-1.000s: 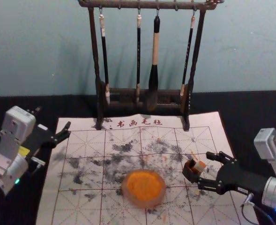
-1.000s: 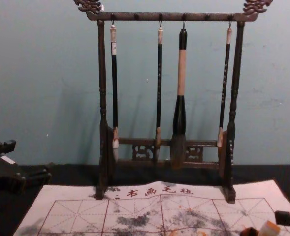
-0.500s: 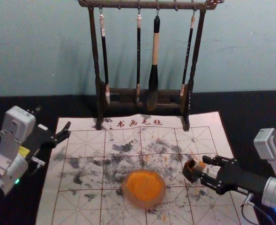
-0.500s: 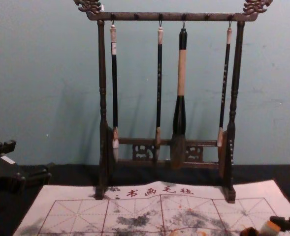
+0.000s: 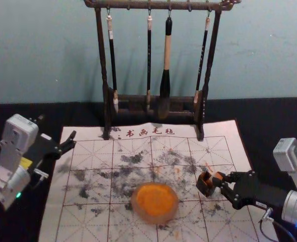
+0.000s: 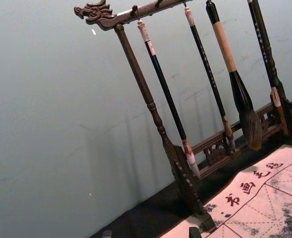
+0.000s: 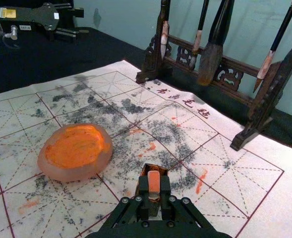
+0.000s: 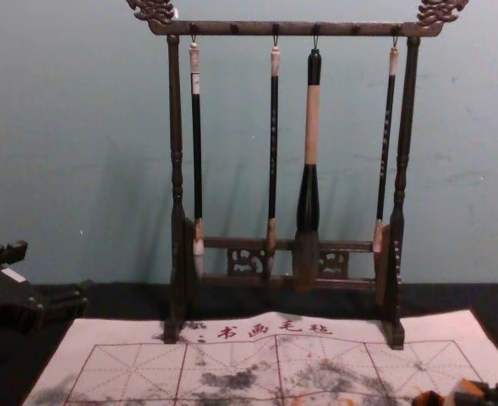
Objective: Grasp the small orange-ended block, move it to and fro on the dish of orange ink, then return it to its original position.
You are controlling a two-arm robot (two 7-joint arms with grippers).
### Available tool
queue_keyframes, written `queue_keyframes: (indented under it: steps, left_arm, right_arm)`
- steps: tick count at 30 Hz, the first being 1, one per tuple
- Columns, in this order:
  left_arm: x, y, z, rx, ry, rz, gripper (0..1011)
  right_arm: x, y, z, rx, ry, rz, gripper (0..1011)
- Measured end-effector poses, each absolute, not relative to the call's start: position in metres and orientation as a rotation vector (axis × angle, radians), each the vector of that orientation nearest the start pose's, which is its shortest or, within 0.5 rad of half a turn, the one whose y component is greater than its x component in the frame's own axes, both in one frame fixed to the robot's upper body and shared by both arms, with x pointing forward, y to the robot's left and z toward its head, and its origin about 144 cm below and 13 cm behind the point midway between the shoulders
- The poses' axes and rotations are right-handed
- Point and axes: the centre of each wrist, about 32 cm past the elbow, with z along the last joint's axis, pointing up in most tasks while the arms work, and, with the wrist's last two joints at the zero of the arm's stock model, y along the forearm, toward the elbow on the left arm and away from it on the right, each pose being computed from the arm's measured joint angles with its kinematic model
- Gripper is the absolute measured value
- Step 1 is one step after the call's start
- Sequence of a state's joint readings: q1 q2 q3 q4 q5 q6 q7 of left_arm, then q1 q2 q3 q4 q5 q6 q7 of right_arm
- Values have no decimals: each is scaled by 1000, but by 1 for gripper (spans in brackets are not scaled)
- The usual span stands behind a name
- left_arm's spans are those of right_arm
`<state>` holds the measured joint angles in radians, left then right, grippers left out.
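Across the ink-spotted mat, the right gripper pinches the orange-ended block at right; far left, the left gripper hangs spread.

One black tabletop, which is carrying the following. One pale calligraphy mat is lying spread, showing a red grid, dashed diagonals and red characters near its far edge; grey-black smudges and orange marks are dotting it. One round translucent dish is resting on the mat, holding orange ink. One small dark open box is sitting askew right of the dish, apart. One upright brush rack is standing at the mat's far edge.
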<state>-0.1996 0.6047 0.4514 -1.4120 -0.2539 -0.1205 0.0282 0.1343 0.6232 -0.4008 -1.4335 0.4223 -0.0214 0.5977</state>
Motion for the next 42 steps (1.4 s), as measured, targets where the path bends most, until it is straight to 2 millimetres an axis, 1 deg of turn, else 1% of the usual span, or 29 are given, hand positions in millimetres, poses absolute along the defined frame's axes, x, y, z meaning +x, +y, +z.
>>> queue_keyframes:
  steps: [29, 42]
  left_arm:
    - [489, 310, 1140, 304, -285, 1248, 1001]
    - [489, 310, 1140, 304, -285, 1248, 1001]
  right_arm:
    - [473, -324, 1133, -300, 25, -701, 88]
    - [472, -324, 1140, -310, 11, -692, 88]
